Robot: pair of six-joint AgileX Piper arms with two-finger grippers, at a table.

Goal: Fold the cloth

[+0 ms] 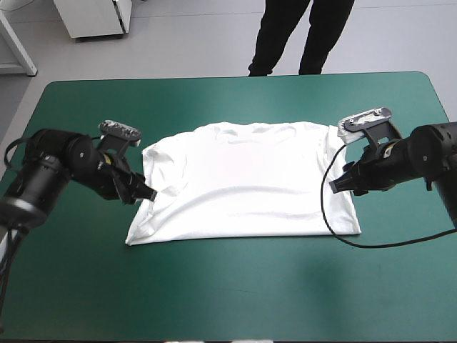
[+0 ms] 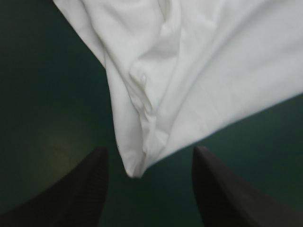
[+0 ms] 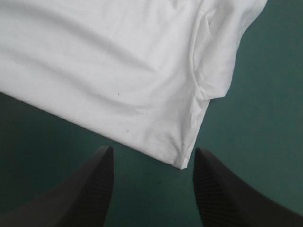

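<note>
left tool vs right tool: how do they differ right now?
Left tool faces a bunched, ridged point of the T-shirt, lying between its fingers; right tool faces a flatter corner, close to one finger. Left tool is at the shirt's left edge, right tool at its right edge. Shared: both open, gripping nothing.

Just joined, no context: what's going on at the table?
Two robot arms are at a white T-shirt lying on the teal-green table. The left gripper and right gripper sit at its opposite sides, both open, each with a corner of cloth just ahead of its fingers. Nothing is gripped; the shirt's sides are folded in.
</note>
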